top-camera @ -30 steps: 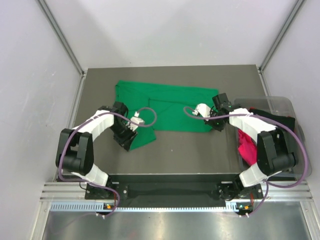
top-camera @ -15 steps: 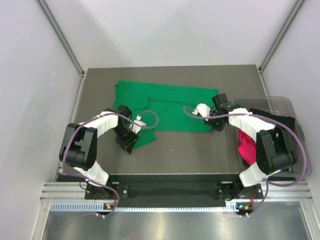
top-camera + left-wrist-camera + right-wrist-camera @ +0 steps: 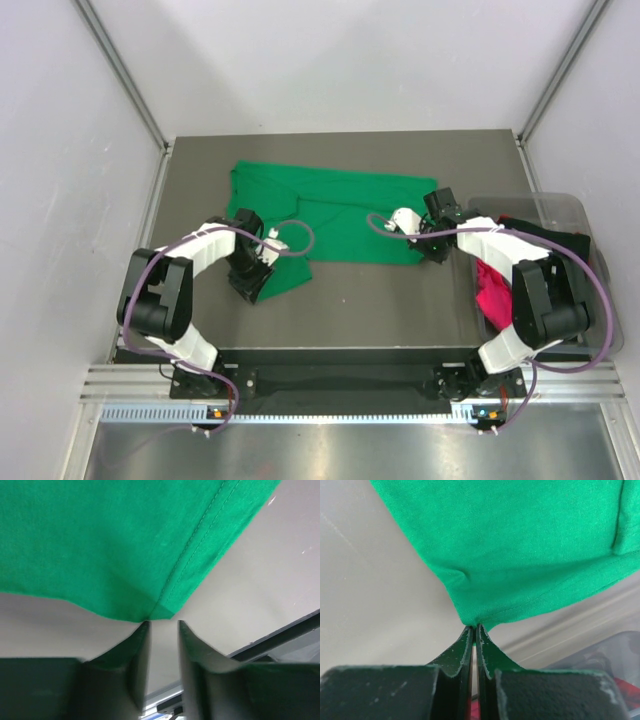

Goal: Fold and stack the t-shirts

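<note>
Right jaws pinch green t-shirt [image 3: 340,205] on grey table [image 3: 380,300], white walls [image 3: 330,60] around.

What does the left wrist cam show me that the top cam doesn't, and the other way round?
Left wrist only: the fingers of the left gripper stand apart, with the hemmed corner of the green t-shirt at their tips, not clamped. Top only: the whole shirt laid out on the table, the right gripper at its near right corner, and a bin holding a magenta t-shirt and a black t-shirt. Both: the shirt's near left corner at the left gripper.
</note>
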### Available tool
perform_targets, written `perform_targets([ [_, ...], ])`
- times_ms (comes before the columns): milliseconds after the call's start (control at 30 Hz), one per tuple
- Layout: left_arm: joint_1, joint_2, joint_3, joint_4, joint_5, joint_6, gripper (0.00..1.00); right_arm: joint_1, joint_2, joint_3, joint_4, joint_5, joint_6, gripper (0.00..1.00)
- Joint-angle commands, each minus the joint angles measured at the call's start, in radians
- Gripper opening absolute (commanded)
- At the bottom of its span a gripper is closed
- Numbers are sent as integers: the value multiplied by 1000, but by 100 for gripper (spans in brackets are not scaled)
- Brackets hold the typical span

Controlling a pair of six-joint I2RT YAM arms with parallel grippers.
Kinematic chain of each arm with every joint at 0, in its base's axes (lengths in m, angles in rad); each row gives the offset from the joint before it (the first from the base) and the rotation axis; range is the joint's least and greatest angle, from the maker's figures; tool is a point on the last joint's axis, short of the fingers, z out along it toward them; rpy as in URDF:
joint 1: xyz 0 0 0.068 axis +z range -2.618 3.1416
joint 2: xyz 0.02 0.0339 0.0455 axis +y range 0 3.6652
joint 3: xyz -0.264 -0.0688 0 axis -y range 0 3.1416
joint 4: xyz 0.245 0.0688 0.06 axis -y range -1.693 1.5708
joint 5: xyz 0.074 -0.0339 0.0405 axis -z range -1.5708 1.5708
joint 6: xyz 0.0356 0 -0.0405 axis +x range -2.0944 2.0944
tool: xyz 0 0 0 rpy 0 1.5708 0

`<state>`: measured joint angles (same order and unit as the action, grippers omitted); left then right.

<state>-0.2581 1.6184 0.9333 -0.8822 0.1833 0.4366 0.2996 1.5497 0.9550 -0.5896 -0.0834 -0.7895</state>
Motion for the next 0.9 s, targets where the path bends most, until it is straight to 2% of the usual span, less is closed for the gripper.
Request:
perform_targets([
  [0, -4, -48, 27, 0, -13, -16, 37, 12, 6, -13, 22, -6, 12, 0],
  [33, -4, -51, 24, 5, -12, -18, 45, 12, 7, -15, 25, -4, 10, 0],
  [67, -6, -49, 22, 9, -15, -19, 47, 12, 7, -18, 27, -6, 9, 0],
  [267, -16, 11, 29, 23, -2, -18, 50, 12, 16, -18, 28, -4, 10, 0],
  [367, -23, 43, 39, 37, 1, -21, 43, 13, 16, -24, 34, -3, 9, 0],
  [400, -26, 61, 45, 35, 7, -19, 35, 12, 15, -28, 36, -3, 9, 0],
  [500, -30, 84, 52, 35, 25, -21, 22, 13, 13, -36, 42, 2, 9, 0],
  [567, -32, 89, 53, 32, 39, -19, 18, 13, 9, -45, 45, 10, 9, 0],
  [633, -33, 84, 45, 25, 47, -18, 0, 13, 9, -50, 53, 19, 10, 0],
  [867, -30, -50, 56, -15, 10, -16, 0, -8, -46, -62, 62, 28, 45, 0],
])
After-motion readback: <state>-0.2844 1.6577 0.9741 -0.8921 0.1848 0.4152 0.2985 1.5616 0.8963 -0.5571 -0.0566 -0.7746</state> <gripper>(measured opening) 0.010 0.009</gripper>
